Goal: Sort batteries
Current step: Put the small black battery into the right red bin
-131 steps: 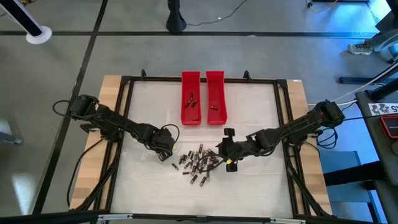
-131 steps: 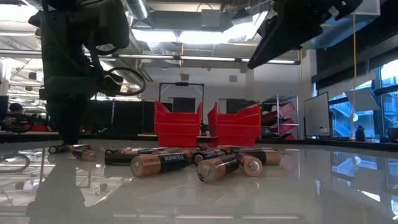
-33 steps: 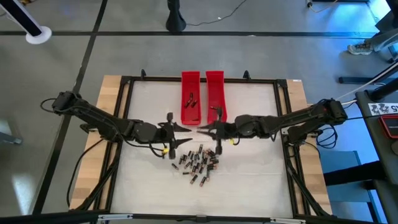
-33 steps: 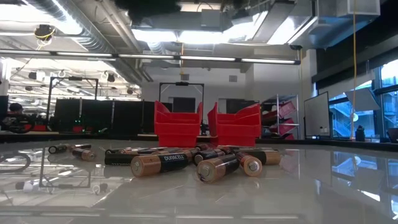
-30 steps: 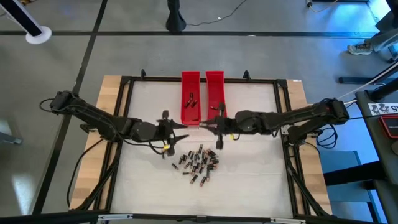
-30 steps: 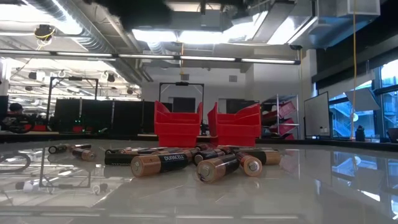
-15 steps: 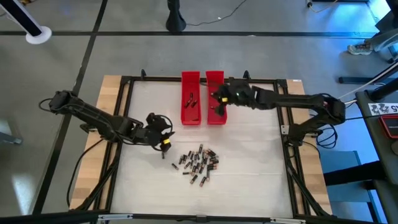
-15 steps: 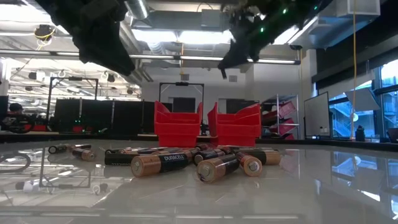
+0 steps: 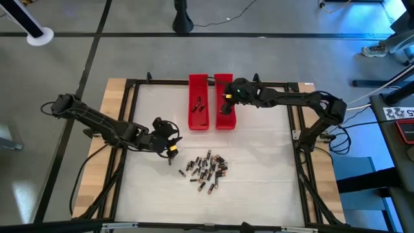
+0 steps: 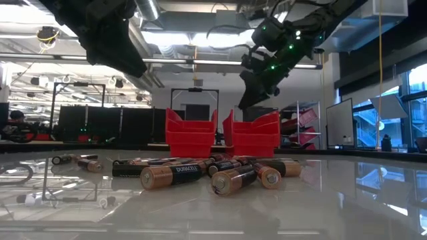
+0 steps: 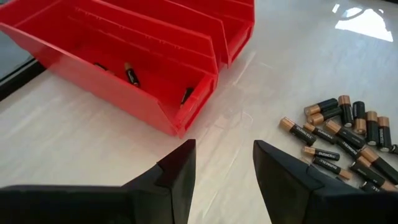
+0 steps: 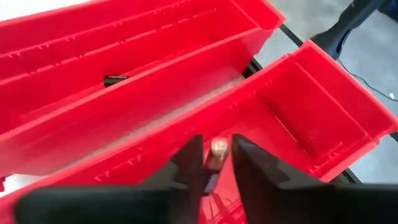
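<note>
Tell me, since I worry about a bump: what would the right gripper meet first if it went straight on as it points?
Probably the floor of the right red tray: the right gripper points down into it, with a battery between its fingertips. Depth is unclear.

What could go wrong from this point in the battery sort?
The right gripper is over the right tray with a battery between its parted fingers; released from this height, it could bounce or land askew. The left gripper, open and empty, hangs between the left tray and the pile; a careless descent could scatter the closely packed batteries.
</note>
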### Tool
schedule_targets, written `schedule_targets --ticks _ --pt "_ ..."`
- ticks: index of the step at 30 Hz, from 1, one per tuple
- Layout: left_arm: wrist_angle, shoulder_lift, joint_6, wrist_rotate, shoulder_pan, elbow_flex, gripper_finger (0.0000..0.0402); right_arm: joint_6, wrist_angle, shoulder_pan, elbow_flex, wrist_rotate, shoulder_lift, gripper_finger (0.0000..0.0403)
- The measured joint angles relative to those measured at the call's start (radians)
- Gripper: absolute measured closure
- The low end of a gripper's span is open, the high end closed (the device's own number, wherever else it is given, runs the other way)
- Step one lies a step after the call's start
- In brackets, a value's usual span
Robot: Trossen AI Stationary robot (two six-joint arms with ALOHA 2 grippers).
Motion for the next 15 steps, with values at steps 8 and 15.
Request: schedule_targets --ticks 8,15 --pt "0.000 0.000 0.017 -0.007 0.000 0.000 0.0253 0.000 0.000 0.002 0.000 0.001 0.000 0.0235" --pt "-0.030 0.000 -0.008 -0.004 0.000 0.000 0.0253 0.027 -0.089 0.022 0.000 -0.156 -0.034 0.0225"
